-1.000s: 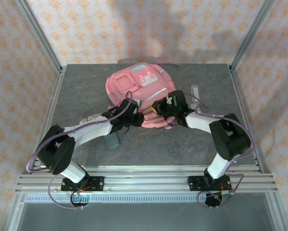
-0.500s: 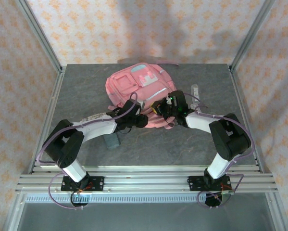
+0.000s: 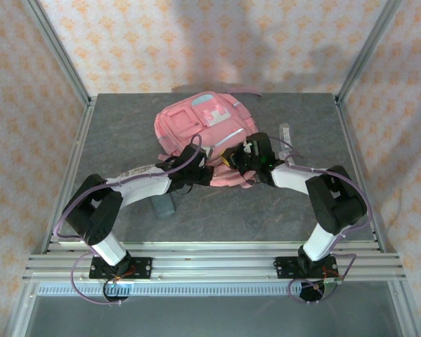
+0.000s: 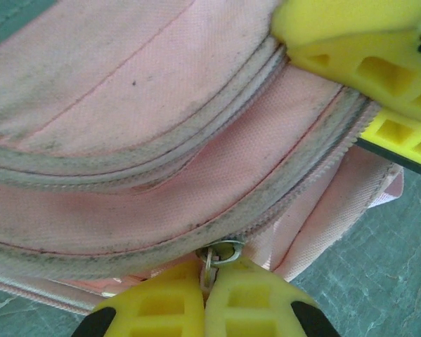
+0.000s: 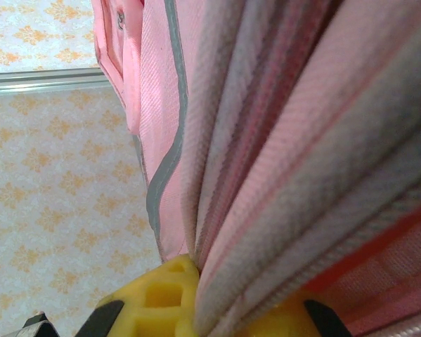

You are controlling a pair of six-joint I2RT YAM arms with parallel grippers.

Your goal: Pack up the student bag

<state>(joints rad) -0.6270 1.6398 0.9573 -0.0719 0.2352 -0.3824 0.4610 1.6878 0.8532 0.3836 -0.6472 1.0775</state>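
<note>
The student bag [image 3: 202, 126], a large pink backpack with a grey trim stripe, lies at the back middle of the table. My left gripper [image 3: 204, 175] is at its near edge. In the left wrist view the yellow jaws of the left gripper [image 4: 206, 277] are shut on the metal zip pull [image 4: 223, 253] of a grimy zip line on the pink fabric [image 4: 161, 140]. My right gripper [image 3: 236, 157] is at the bag's near right edge, and its yellow fingers [image 4: 351, 42] show there too. In the right wrist view the right gripper [image 5: 221, 302] is shut on folds of the bag's fabric [image 5: 287, 140].
A grey-teal flat case lies on the table under the left forearm. A clear, slim object [image 3: 285, 133] lies right of the bag. Metal frame posts [image 3: 59, 53] stand at the back corners. Bare grey tabletop [image 3: 252, 210] lies between the arms.
The left arm has reached right to the bag's near edge. Its jaws have closed on the zip pull. The right arm has kept its hold and place.
</note>
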